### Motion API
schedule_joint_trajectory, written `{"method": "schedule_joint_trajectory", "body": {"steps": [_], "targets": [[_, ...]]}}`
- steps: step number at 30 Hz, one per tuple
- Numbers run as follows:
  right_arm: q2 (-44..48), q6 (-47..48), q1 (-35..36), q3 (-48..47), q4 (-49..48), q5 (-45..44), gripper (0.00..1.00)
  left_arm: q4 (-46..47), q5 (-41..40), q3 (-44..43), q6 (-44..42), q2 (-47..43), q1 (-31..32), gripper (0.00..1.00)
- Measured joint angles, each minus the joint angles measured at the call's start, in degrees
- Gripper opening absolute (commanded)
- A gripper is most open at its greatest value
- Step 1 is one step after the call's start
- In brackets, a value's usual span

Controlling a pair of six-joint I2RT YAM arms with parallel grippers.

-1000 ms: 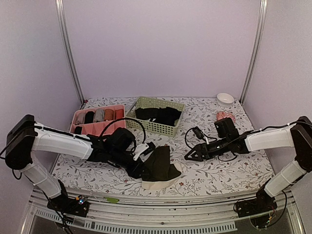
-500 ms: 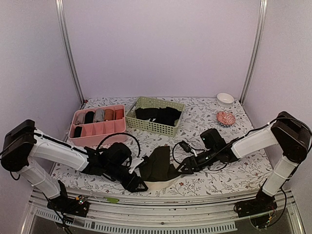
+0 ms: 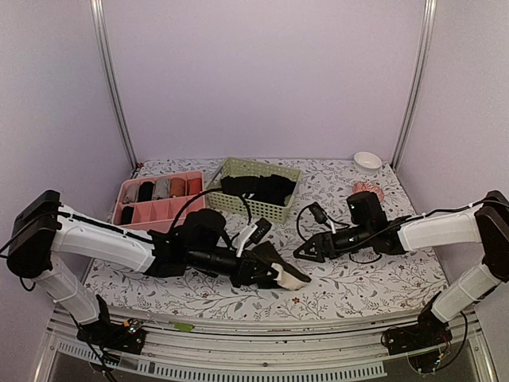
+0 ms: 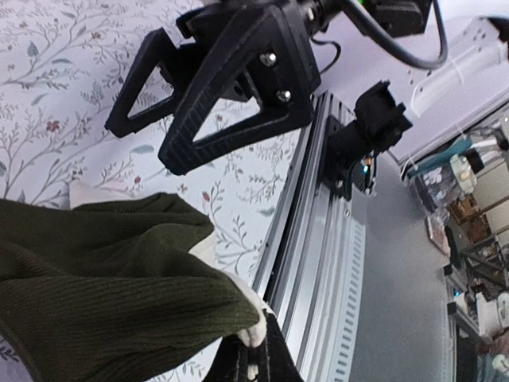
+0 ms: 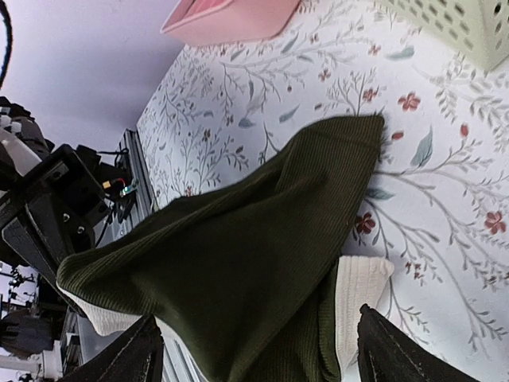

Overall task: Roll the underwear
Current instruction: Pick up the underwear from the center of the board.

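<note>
The underwear (image 3: 274,263) is a dark ribbed cloth with a cream waistband (image 3: 293,281), bunched near the table's front edge at the centre. My left gripper (image 3: 254,271) is shut on it; in the left wrist view the left gripper (image 4: 254,362) pinches the cream edge, and the dark cloth (image 4: 103,294) drapes to the left. My right gripper (image 3: 308,252) stands open just right of the cloth, apart from it. In the right wrist view the underwear (image 5: 254,255) spreads between the wide-apart fingers of the right gripper (image 5: 262,354), with the waistband (image 5: 362,294) at the right.
A pink divided tray (image 3: 131,212) with rolled bundles and a green basket (image 3: 258,208) of black garments stand at the back. A white bowl (image 3: 367,160) and a pink object (image 3: 364,189) sit back right. The metal front rail (image 4: 318,255) runs close to the cloth.
My left gripper has shut on the waistband. My right gripper came in to the cloth, then drew back to the right, still open.
</note>
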State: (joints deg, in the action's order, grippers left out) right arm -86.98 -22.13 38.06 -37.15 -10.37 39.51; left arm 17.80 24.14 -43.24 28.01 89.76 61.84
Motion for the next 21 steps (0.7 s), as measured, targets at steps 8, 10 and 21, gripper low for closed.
{"method": "schedule_joint_trajectory", "body": {"steps": [8, 10, 21], "targets": [[6.7, 4.5, 0.3, 0.0, 0.1, -3.1, 0.81, 10.4, -1.7, -1.6, 10.5, 4.6, -3.7, 0.0], [7.7, 6.3, 1.6, 0.0, 0.0, -4.9, 0.82, 12.0, -1.9, -1.6, 13.0, 4.9, -4.2, 0.0], [12.8, 11.1, 4.2, 2.4, -3.2, -14.9, 0.91, 13.2, -8.2, -2.7, 17.6, -4.1, -4.4, 0.0]]}}
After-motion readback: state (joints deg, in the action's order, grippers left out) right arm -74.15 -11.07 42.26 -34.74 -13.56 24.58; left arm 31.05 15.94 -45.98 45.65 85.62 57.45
